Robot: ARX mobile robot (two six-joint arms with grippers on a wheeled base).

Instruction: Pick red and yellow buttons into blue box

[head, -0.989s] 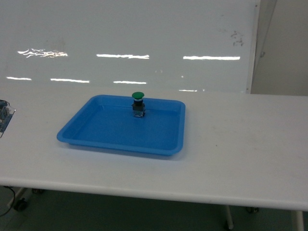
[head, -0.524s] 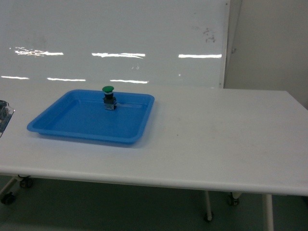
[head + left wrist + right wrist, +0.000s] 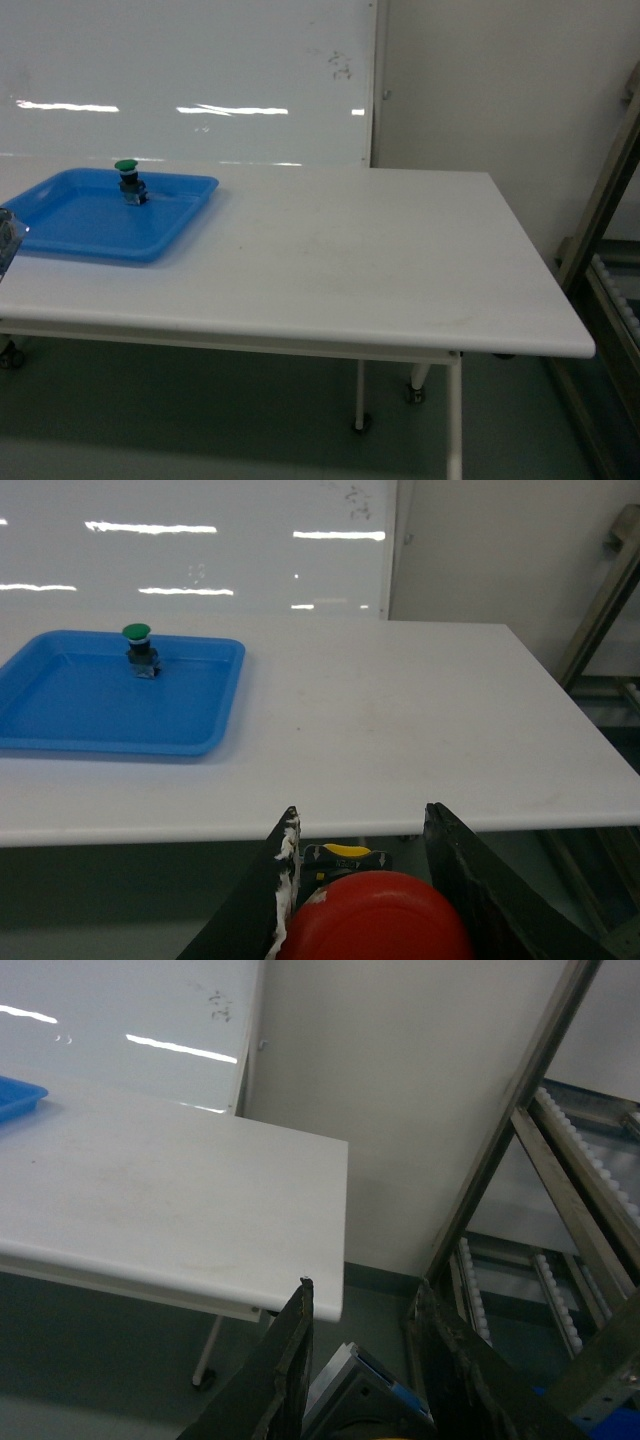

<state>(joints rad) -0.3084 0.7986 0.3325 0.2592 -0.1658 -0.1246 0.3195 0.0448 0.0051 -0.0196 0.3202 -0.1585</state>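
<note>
My left claw grips the red button, yellow trim showing just behind it. My right claw holds something I cannot identify. Only a bit of what may be the blue box is visible; I should keep both grips firm until it fully appears.

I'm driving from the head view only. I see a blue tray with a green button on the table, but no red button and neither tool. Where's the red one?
Observer: In the left wrist view, the red button sits gripped between the fingers of the left tool.
Operator: Is the right tool holding anything?
Observer: The right wrist view shows the right tool with a grey and blue shape low between its fingers, too cut off to identify.
Operator: Any sign of the blue box?
Observer: A blue object shows in that view's bottom right corner, under the roller rack. I can't tell whether it's the box.
</note>
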